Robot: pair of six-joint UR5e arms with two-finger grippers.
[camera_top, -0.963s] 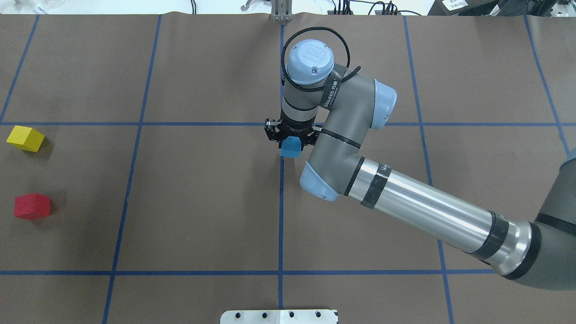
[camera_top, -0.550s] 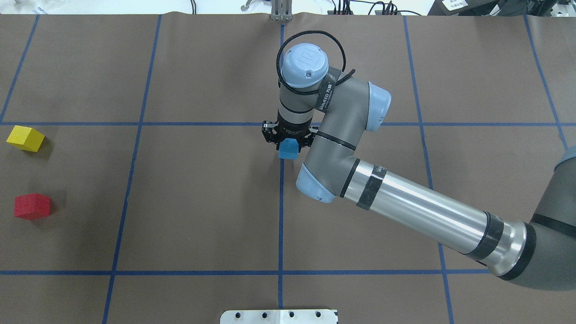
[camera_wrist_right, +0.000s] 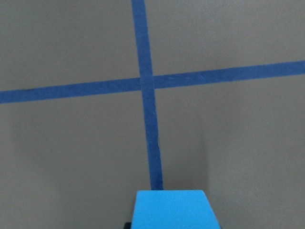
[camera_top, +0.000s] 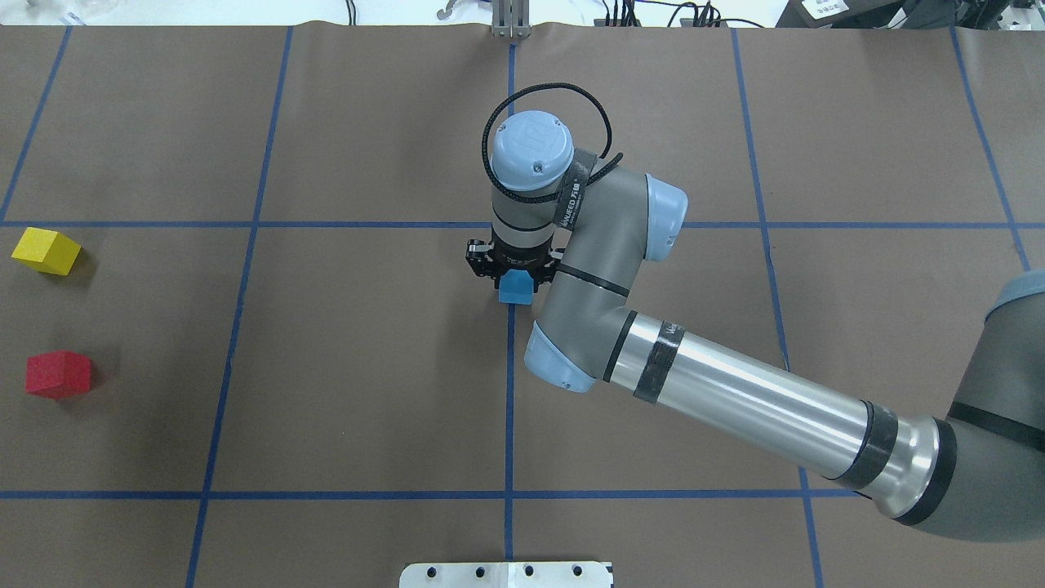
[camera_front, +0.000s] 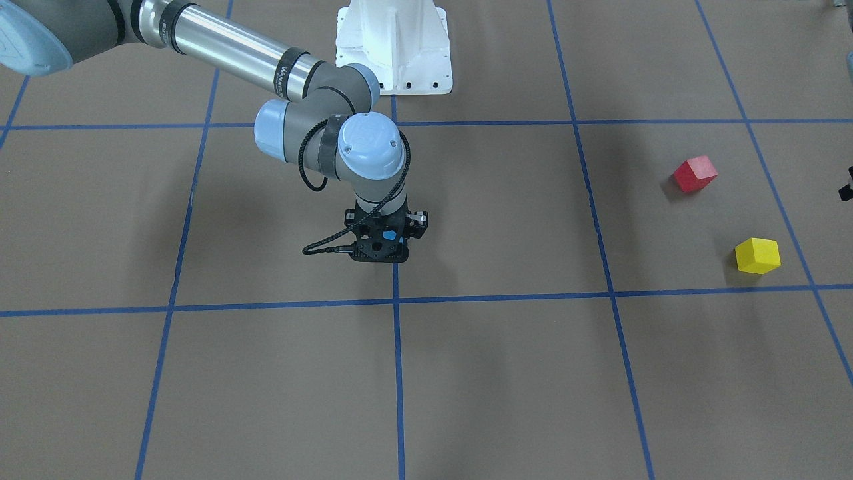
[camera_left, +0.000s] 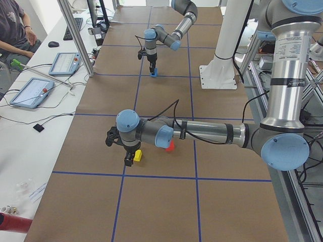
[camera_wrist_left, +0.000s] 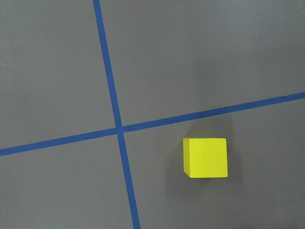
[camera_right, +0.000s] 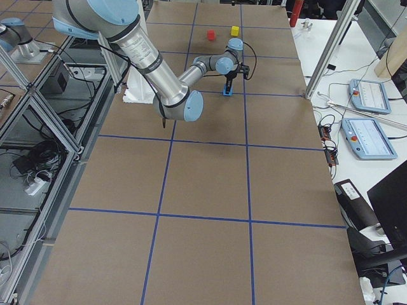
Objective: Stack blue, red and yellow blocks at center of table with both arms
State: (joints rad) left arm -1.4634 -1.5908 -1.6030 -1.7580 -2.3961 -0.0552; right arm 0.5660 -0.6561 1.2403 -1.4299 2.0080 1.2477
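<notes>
Three cubes, plain solid colours, matte faces. The blue block (camera_top: 514, 287) was clamped in the R gripper (camera_top: 513, 276), which pointed straight down over the centre tape line (camera_top: 509, 392), just robot-side of the grid crossing. Couldn't tell whether the cube touched the brown paper (camera_top: 367, 367). The red block (camera_top: 57, 374) and yellow block (camera_top: 46, 251) lay apart at the table's far L end, both skewed to the grid. Overhead view didn't catch the L arm. Exterior left view did: L gripper (camera_left: 129, 160) held high above the table (finger spacing unreadable there). L wrist cam saw yellow's top face near a tape crossing. R wrist cam saw blue's top only.
</notes>
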